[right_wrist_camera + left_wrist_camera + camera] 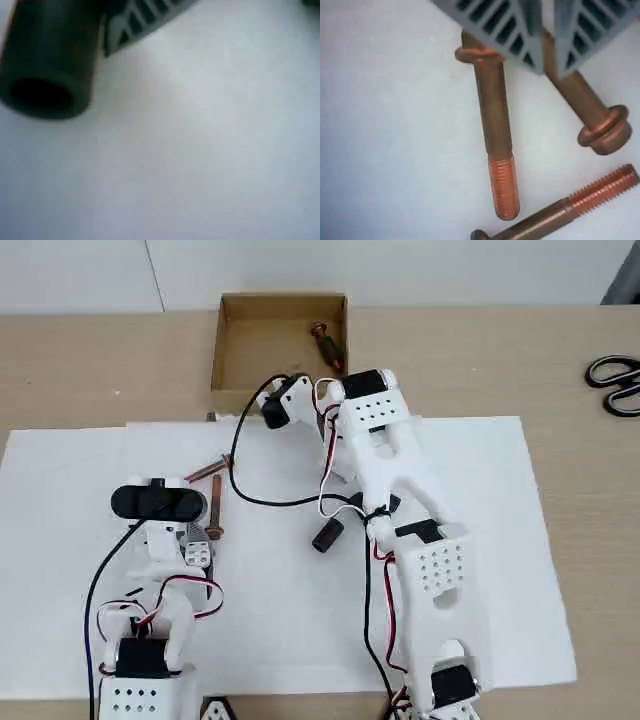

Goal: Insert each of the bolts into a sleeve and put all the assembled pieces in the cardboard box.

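Note:
Three copper bolts lie close together on the white paper. My left gripper point(547, 67) is just above the shaft of one bolt point(592, 112), whose head points away from it. A second bolt point(495, 135) lies beside it and shows in the high view as well point(215, 505). A third bolt point(560, 212) lies across, farther out point(208, 470). A black sleeve point(47, 65) sits right beside one finger point(145, 20) of my right gripper, its open end facing the camera. Another black sleeve point(328, 535) lies mid-paper under the right arm point(400, 470). The cardboard box point(232, 345) holds one bolt piece point(327, 345).
The white paper sheet point(500, 570) covers most of the wooden table. Scissors point(615, 380) lie at the far right edge. The box stands at the back, just beyond the paper. Black cables point(240, 475) trail across the paper between the arms.

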Robot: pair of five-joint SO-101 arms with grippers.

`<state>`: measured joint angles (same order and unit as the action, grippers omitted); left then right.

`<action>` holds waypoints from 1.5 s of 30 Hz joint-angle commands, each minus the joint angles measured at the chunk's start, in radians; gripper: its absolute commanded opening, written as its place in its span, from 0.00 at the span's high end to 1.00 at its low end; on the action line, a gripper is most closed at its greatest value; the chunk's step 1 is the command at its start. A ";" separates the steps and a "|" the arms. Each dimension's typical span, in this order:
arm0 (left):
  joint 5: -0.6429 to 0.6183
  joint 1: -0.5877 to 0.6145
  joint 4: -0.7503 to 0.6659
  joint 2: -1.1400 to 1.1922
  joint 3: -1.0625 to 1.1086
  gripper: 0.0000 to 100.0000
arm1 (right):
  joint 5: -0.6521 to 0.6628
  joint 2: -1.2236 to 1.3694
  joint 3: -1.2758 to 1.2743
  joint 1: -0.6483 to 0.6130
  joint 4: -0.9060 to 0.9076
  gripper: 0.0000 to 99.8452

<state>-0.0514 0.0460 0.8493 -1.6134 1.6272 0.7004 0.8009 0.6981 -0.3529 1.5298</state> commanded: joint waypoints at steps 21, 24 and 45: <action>0.009 0.012 -0.025 -0.011 -0.002 0.99 | -0.239 -0.354 0.141 0.024 0.160 1.00; 0.021 0.008 -0.026 -0.011 -0.005 0.99 | -0.276 -0.458 0.041 0.035 0.160 1.00; 0.236 0.002 0.149 0.608 -0.754 0.93 | -0.324 -0.984 -0.638 0.286 0.154 1.00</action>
<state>0.1527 0.0491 0.9904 -1.1914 1.0549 0.3859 -0.1043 0.1089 -0.0967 1.6863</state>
